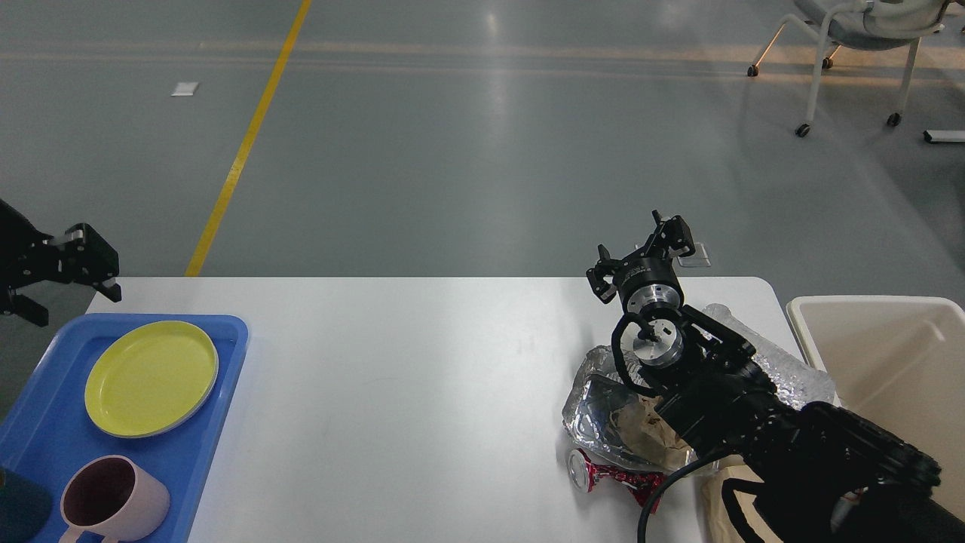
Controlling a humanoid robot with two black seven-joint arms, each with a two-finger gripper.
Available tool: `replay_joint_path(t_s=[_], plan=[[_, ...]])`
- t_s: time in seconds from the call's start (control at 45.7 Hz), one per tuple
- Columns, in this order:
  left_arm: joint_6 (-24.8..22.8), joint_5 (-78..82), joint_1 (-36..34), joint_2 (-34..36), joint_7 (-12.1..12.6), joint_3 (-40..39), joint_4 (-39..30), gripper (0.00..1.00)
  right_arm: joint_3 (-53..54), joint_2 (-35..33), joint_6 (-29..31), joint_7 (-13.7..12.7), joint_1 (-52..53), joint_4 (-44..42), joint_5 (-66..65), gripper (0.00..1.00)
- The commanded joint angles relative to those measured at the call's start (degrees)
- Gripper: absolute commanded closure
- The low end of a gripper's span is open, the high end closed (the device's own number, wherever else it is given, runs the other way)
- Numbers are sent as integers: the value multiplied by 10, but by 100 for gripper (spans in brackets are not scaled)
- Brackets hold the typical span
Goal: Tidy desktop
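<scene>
The white desktop (422, 377) fills the lower half of the head view. At its right end lies a heap of rubbish: clear crumpled plastic wrap (595, 400), brown paper (641, 430) and a crushed red can (603, 475). My right gripper (641, 260) is open and empty, raised above the desktop's far edge, over the heap, with my right arm hiding part of it. My left gripper (75, 283) is open and empty at the far left, just beyond the desktop's far left corner, above the blue tray (226, 362).
The blue tray at the left holds a yellow plate (151, 377), a pink mug (113, 501) and a dark teal thing (19, 509) cut off by the edge. A cream bin (874, 317) stands off the right end. A wheeled chair (852, 53) stands far back right.
</scene>
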Motion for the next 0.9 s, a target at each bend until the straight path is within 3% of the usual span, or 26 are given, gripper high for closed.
replay_joint_path(t_s=[0.0,0.197,0.437,0.612,0.787,0.875], plan=[[-3,1,-59,-3,0,-3,-4,22,0,0,0,0,0,0,0,0],[-3,1,-121,-12,0,-12,-4,22,0,1,0,0,0,0,0,0],[-3,0,-123,-31,3,-37,-6,24,0,0,0,0,0,0,0,0],[-3,-2,-138,-107,-7,33,-21,28,0,0,0,0,0,0,0,0],[-2,-11,-195,-166,-9,125,-121,28,0,0,0,0,0,0,0,0],[83,-10,-236,-176,-8,159,-202,28,0,0,0,0,0,0,0,0]])
